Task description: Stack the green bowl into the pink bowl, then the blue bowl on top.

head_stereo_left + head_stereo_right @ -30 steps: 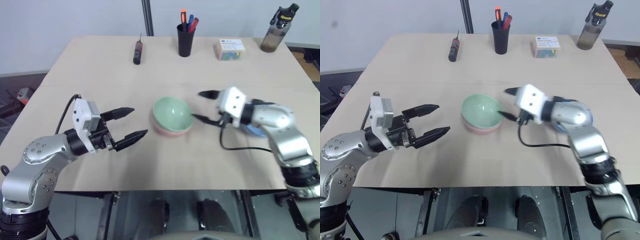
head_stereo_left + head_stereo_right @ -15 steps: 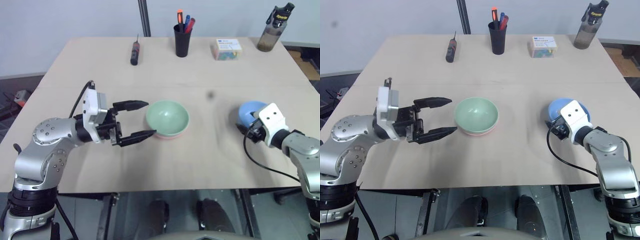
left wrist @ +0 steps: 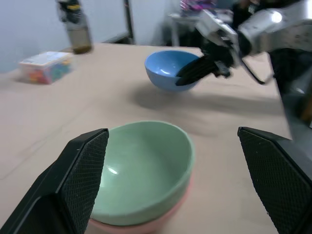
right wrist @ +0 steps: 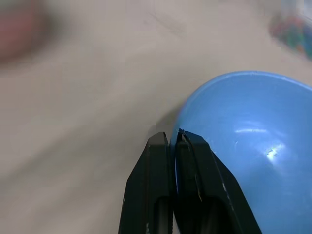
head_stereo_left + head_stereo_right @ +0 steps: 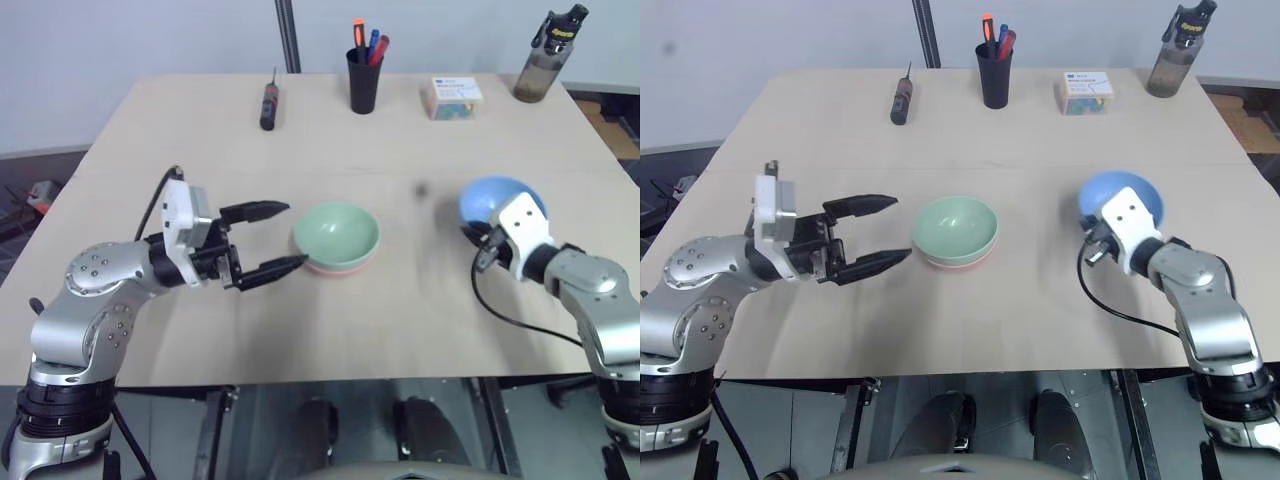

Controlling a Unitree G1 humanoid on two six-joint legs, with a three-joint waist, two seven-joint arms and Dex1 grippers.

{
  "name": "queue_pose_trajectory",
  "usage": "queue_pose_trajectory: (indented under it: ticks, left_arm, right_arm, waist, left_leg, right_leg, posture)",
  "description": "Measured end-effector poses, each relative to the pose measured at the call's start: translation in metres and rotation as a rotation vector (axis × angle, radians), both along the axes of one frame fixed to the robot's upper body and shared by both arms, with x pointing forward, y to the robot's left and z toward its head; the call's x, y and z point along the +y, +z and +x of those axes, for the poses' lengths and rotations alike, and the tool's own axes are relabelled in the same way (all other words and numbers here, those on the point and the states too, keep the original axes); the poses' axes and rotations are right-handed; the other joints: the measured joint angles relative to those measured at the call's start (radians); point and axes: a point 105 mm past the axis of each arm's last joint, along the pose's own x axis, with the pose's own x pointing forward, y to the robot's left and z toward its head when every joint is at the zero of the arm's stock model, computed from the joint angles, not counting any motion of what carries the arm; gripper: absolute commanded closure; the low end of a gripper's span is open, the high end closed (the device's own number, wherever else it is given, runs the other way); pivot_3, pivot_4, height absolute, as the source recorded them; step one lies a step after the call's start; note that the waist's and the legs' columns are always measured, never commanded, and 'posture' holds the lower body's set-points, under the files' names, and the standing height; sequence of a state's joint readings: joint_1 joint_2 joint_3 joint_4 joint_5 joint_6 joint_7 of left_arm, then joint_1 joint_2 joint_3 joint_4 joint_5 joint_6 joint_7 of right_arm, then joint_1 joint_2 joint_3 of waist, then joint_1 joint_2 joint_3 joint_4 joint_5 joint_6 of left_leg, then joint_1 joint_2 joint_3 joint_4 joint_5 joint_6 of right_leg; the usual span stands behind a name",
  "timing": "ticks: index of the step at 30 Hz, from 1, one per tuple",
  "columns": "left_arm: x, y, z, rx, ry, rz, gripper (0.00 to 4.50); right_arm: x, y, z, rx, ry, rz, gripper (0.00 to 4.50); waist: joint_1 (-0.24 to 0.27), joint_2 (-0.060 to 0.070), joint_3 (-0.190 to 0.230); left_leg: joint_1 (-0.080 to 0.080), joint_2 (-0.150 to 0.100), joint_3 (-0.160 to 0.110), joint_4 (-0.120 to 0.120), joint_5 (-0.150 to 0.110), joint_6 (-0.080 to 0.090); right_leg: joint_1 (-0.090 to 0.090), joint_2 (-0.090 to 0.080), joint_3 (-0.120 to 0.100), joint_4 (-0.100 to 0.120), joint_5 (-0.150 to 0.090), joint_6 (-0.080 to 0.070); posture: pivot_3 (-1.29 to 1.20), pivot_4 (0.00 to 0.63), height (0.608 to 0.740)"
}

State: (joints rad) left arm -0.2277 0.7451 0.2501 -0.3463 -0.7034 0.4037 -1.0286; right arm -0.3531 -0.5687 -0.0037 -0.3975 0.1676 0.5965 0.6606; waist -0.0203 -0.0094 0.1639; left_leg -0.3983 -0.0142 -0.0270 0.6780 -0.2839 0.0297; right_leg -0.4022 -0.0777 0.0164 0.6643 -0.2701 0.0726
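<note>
The mint green bowl [image 5: 337, 234] sits nested in the pink bowl [image 5: 335, 267] mid-table. The sky-blue bowl [image 5: 492, 200], seemingly lifted and tilted, is near the right edge.

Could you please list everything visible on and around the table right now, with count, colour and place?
green bowl: one, mint green, table centre, nested in the pink bowl.
pink bowl: one, salmon pink, under the green bowl.
blue bowl: one, sky blue, right side, rim pinched by the right gripper.
screwdriver: one, black and red, far left.
pen cup: one, black, far centre, holding coloured pens.
small box: one, white with coloured contents, far right.
water bottle: one, dark, far right corner.
table: one, light wood.
left gripper: black fingers, open, beside the stacked bowls.
right gripper: black fingers, shut on the blue bowl's rim.
</note>
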Motion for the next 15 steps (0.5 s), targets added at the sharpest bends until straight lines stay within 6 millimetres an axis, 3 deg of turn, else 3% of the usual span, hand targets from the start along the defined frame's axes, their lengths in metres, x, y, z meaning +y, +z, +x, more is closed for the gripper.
queue_pose_trajectory:
  ticks: [2,4,7,11,15]
  left_arm:
    - [0.005,0.004,0.003,-0.019,0.044,-0.043,0.00]
    - [0.016,0.016,0.005,-0.061,0.108,-0.110,0.00]
    - [0.027,0.024,0.004,-0.094,0.155,-0.135,0.00]
    - [0.041,0.029,0.004,-0.112,0.233,-0.166,0.00]
    - [0.044,0.028,0.003,-0.105,0.258,-0.179,0.00]
  right_arm:
    - [0.024,0.013,-0.005,-0.037,0.117,0.030,4.38]
    - [0.071,0.028,-0.015,-0.061,0.321,0.098,4.38]
    - [0.103,0.033,-0.029,-0.044,0.481,0.134,4.38]
    - [0.127,0.031,-0.043,0.023,0.628,0.194,4.38]
    - [0.134,0.010,-0.032,0.126,0.629,0.176,3.23]
  waist:
    - [0.002,0.000,0.000]
    - [-0.002,0.000,0.000]
    - [0.002,0.000,0.000]
    - [0.009,-0.001,-0.001]
    - [0.004,-0.002,-0.001]
  left_leg:
    - [0.000,0.000,0.000,0.000,0.000,0.000]
    - [0.000,0.000,0.000,0.000,0.000,0.000]
    - [-0.001,0.000,-0.001,0.000,0.000,0.000]
    - [-0.001,-0.002,-0.003,0.001,0.000,0.000]
    - [0.000,-0.002,-0.003,0.001,0.000,0.000]
  right_leg:
    - [0.000,0.000,0.000,0.000,0.000,0.000]
    - [0.000,0.000,0.000,0.000,0.000,0.000]
    - [0.000,-0.001,-0.001,-0.001,0.000,0.000]
    - [0.000,-0.002,-0.003,-0.001,0.000,0.000]
    - [0.000,-0.002,-0.003,0.000,0.000,0.000]
  posture:
    - [0.00,0.150,0.740]
    - [0.00,0.150,0.740]
    - [0.00,0.150,0.740]
    - [0.00,0.150,0.740]
    - [0.00,0.150,0.740]
